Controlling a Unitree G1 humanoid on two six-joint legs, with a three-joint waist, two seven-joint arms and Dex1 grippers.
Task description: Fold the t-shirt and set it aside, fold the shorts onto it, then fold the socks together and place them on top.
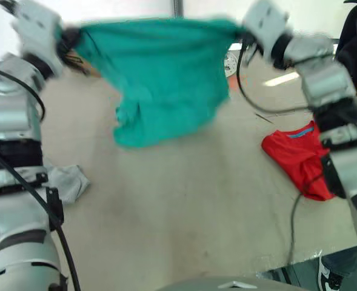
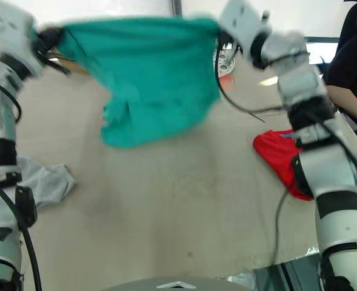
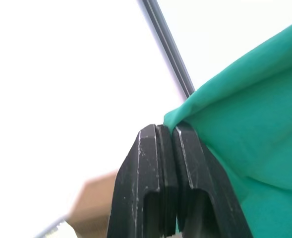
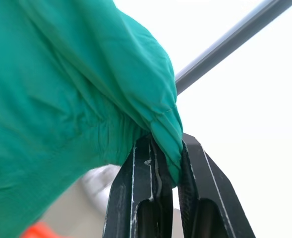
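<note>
Lying nearest to the camera, by the left edge of the tabletop [image 1: 184,200], the socks [image 1: 66,182] are resting as a crumpled light grey heap, partly hidden behind the left arm. Over at the right edge, the t-shirt [image 1: 296,159] is lying folded into a compact red bundle, with a strip of blue showing at its neck.

Both arms are holding the shorts [image 1: 163,79] up in the air above the far part of the tabletop. The left gripper [image 3: 169,130] is pinching one upper corner of the teal fabric, with its fingers [image 3: 148,168] pressed fully together on the cloth. The right gripper [image 4: 165,148] is gripping the other upper corner, where the fabric is gathered into folds, and its fingers [image 4: 136,188] are closed tightly on that bunch. The top edge of the shorts is stretching between the two grippers, and the rest is hanging down loosely; the lower part is probably not touching the tabletop, but the blur is making this hard to judge.

A person in dark clothing [image 2: 354,66] is sitting beyond the far right corner.
</note>
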